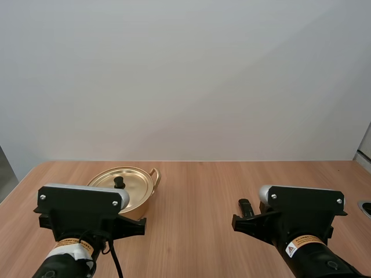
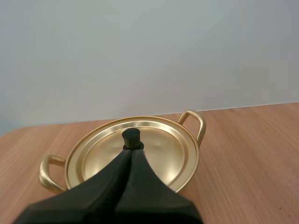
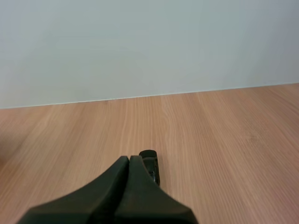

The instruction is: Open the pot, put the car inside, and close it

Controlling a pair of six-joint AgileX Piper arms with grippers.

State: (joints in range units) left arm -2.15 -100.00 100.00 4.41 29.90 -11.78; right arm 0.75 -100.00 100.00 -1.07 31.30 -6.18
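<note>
- The left gripper (image 2: 132, 151) had its fingers pressed together as one dark wedge, holding nothing. In the left wrist view its tips pointed at the lid's black knob (image 2: 131, 138) from close up, and contact could not be told.
- The gold pot (image 1: 141, 205) stood on the worktop (image 1: 197, 197) at lower left of the high view, just beyond the left arm.
- Its gold lid (image 1: 130, 180) sat in place on the pot, knob up, with one loop handle (image 1: 155, 175) showing on the pot's right side.
- A small black object (image 1: 246, 207) lay on the worktop at lower right of centre, well apart from the pot. It was too small to tell as a car.
- The right gripper (image 3: 130, 158) had its fingers closed together on nothing, and the black object lay just past their tips.
</note>
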